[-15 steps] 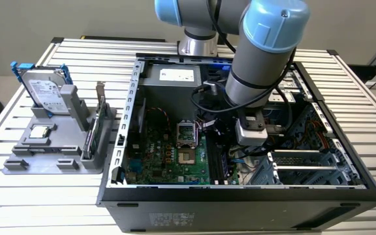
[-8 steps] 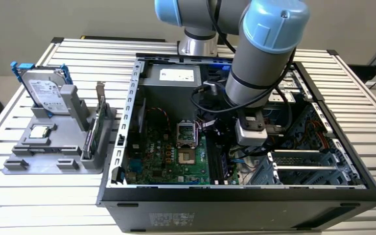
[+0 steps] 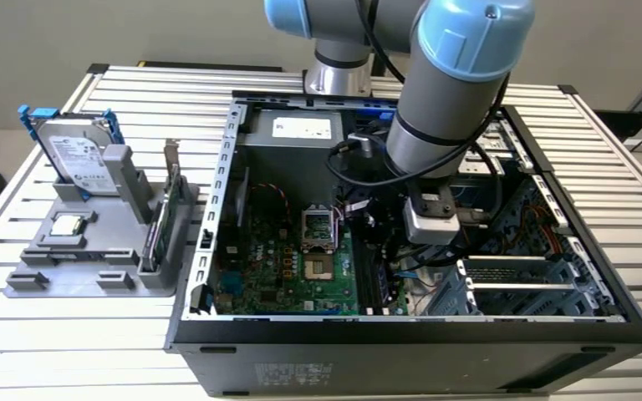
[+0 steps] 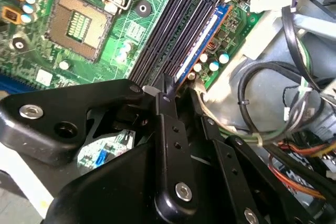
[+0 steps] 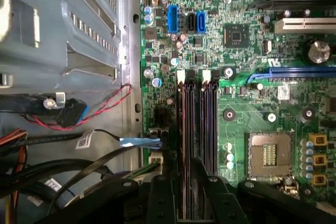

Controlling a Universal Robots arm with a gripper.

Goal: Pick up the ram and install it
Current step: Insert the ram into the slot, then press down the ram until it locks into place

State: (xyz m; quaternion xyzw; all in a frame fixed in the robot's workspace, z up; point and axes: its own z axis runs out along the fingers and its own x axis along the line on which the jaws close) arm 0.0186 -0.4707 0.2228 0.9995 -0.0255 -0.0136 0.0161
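Hovering low over the slots (image 5: 197, 145), the tool (image 4: 176, 95) appears open over the ram (image 4: 202, 43), at 12 o'clock of the fingers, aligned for seating.

Open computer case (image 3: 204, 251), green motherboard (image 3: 287, 267), hard drive (image 3: 76, 159), grey holder (image 3: 76, 267)

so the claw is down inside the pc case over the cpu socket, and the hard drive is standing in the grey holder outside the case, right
Not quite: the claw is over the black memory slots, beside the CPU socket, as the first wrist view shows. It is inside the PC case, and the hard drive does stand in the grey holder outside.
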